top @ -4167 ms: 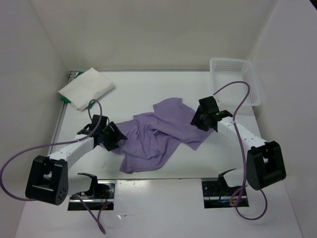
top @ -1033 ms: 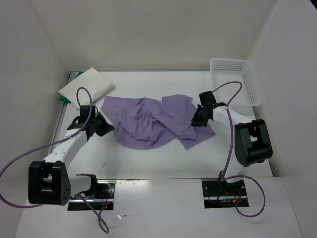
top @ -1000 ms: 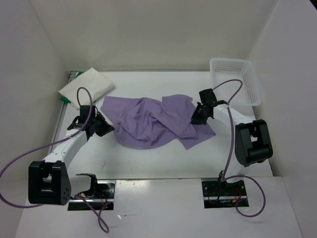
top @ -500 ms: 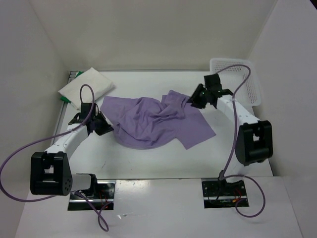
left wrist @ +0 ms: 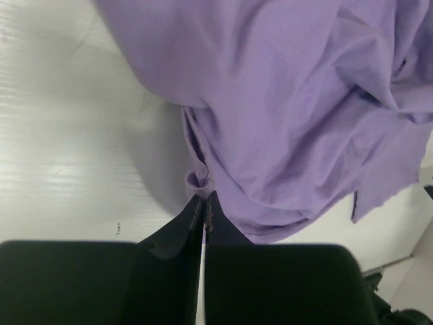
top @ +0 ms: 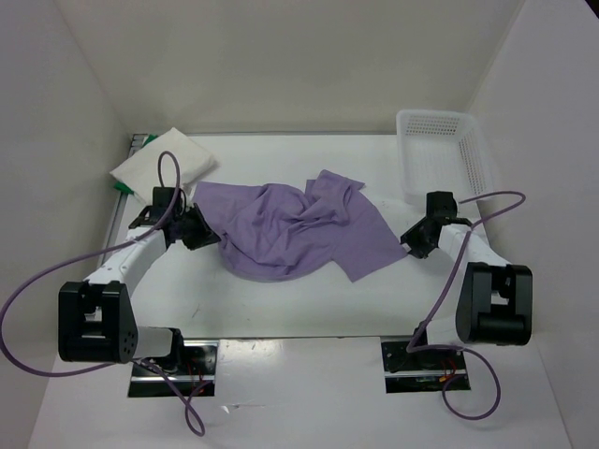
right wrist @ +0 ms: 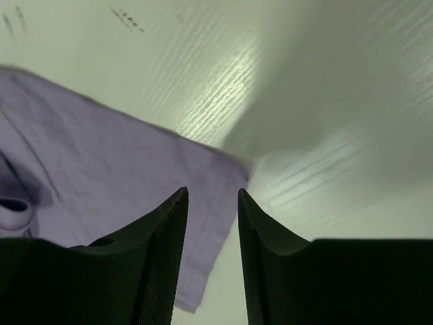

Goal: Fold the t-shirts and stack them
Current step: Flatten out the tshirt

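A lavender t-shirt (top: 295, 229) lies crumpled across the middle of the table. My left gripper (top: 208, 236) is at its left edge, shut on a pinch of the purple cloth (left wrist: 200, 183). To the right of the shirt's corner (right wrist: 230, 169), my right gripper (top: 413, 241) stands open above the table with nothing between its fingers. A folded white t-shirt (top: 161, 166) lies at the back left, on top of a green t-shirt of which only an edge (top: 123, 188) shows.
A white lattice basket (top: 442, 155) stands at the back right corner. White walls close in the table at the back and both sides. Purple cables loop from both arms.
My right gripper let go of the lavender shirt's right part and swung from the back down to the right of the shirt. The left gripper shut on the cloth and shifted slightly back.
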Motion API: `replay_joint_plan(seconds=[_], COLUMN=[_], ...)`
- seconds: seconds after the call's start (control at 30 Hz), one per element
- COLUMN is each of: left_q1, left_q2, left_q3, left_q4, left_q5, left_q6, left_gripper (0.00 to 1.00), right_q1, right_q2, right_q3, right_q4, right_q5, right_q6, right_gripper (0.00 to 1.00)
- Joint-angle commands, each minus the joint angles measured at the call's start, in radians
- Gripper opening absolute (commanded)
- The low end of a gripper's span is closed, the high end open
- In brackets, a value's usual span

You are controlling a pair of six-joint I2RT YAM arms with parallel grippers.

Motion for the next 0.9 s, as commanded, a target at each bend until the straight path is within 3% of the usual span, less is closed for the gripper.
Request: replay_joint_plan(seconds=[0.0,0.37,0.6,0.67,0.77,0.87], left_q1=[0.005,0.005,0.005,0.005,0.005,0.005], left_q2=[0.029,0.047,0.047,0.047,0.047,0.036], left_q3=[0.032,0.052,0.043,0.043,0.052,0.075], left_q4=[0.007,-0.004,0.016,0.016,0.016,0.007], left_q5=[0.098,0.147,0.138,0.129,0.118,0.097], left_q6=[0.043,0.077,0.077,0.067,0.067,0.046], left_gripper=[0.00,0.03,0.02,0.01,0.00,0.00], right_q1=[0.006,0.006,0.006,0.006,0.024,0.087], right_q2=[0.041,0.111,0.187,0.208,0.208,0.104], right_q3=[0.001,-0.008,0.023,0.032,0.058,0.119], right_q4=[0.046,0.043,0.053,0.053,0.036,-0.025], right_q5=[0.071,0.090,0.054,0.044,0.057,0.071], right_q6=[0.032,0.042,0.032,0.032,0.022,0.022], right_gripper=[0.41,0.41,0.15,0.03,0.00,0.00])
